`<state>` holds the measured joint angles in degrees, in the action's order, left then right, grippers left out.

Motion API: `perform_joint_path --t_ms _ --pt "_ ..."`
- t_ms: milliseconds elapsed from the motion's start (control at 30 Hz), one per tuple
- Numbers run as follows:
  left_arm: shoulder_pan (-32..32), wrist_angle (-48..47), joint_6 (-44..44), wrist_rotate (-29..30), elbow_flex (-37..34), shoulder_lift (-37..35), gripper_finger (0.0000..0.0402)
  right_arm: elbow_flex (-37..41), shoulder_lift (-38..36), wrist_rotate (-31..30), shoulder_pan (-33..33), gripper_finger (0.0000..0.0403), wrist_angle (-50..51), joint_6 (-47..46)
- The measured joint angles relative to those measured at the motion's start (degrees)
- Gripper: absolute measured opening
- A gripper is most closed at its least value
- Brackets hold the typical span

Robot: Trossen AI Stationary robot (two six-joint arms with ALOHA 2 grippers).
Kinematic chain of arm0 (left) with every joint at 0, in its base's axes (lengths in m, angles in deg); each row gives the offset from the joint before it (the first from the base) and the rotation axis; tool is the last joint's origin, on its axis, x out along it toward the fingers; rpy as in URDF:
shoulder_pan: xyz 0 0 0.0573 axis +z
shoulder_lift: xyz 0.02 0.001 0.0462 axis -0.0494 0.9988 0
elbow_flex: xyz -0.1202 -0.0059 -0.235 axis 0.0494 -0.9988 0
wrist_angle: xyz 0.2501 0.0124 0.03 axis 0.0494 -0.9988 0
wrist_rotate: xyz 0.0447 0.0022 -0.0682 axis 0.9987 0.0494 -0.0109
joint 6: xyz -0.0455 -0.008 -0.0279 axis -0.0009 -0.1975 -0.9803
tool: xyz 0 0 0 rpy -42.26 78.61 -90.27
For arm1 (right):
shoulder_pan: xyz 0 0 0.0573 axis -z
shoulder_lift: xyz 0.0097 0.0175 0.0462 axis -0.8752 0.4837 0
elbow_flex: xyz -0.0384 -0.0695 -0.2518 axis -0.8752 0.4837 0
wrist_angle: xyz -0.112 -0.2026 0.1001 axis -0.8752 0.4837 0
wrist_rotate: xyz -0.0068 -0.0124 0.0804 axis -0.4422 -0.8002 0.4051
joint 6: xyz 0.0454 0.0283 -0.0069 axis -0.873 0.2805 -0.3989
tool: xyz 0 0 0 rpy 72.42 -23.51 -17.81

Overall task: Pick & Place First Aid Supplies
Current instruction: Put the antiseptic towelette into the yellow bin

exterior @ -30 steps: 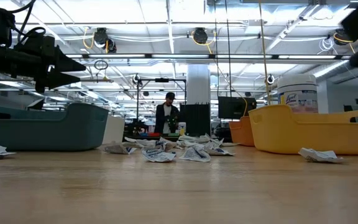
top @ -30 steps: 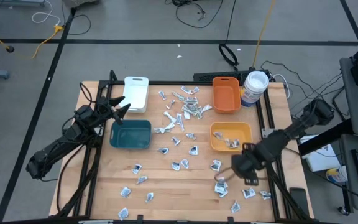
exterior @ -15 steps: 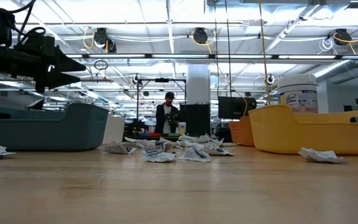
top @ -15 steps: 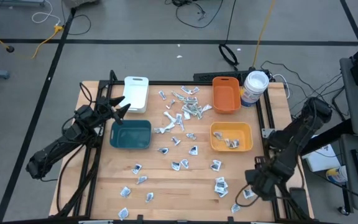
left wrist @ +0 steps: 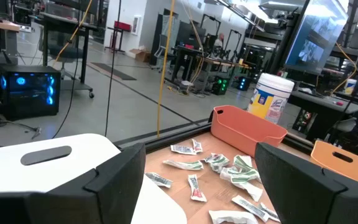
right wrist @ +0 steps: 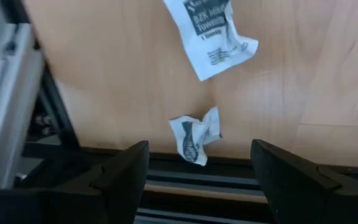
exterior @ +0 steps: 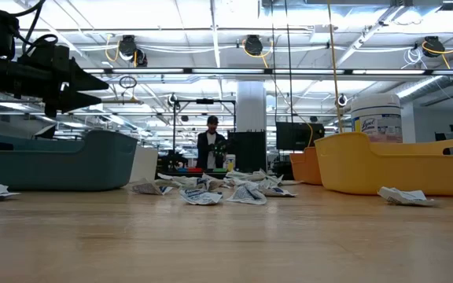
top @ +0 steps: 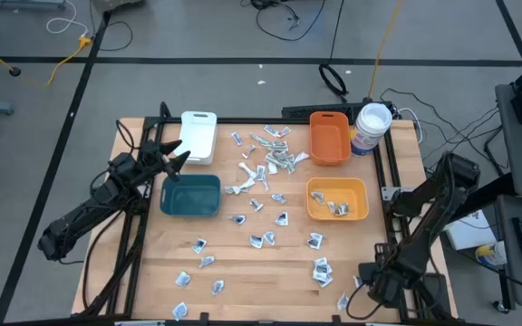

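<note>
two packets show ahead of our right gripper [right wrist: 197,186], whose fingers are spread apart and empty, low at the table's [top: 243,263] near right corner. the crumpled packet [right wrist: 195,138] lies just beyond the gap between the fingers, by the table's edge rail, too scrunched to give a long axis. the flat printed packet [right wrist: 211,37] lies farther off, its long side slanting across the wood. our left gripper [top: 178,156] hovers parted and empty between the white bin [top: 198,136] and the teal bin [top: 190,196]. most other supplies lie scattered mid-table
</note>
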<state>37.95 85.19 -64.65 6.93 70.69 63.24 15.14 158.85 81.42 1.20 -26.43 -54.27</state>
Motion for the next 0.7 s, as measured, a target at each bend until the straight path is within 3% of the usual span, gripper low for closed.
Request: perform_joint_path --t_ms 467,600,700 --pt "0.0 0.0 0.0 0.0 0.0 0.0 0.0306 0.0 10.9 3.9 -0.2 0.0266 0.0 2.5" --pt "0.0 0.0 0.0 0.0 0.0 0.0 0.0306 0.0 12.4 6.7 -0.2 0.0228 -0.8 2.1" --pt "0.0 0.0 0.0 0.0 0.0 0.0 0.0306 0.0 12.7 6.9 -0.2 0.0172 -1.7 0.4"
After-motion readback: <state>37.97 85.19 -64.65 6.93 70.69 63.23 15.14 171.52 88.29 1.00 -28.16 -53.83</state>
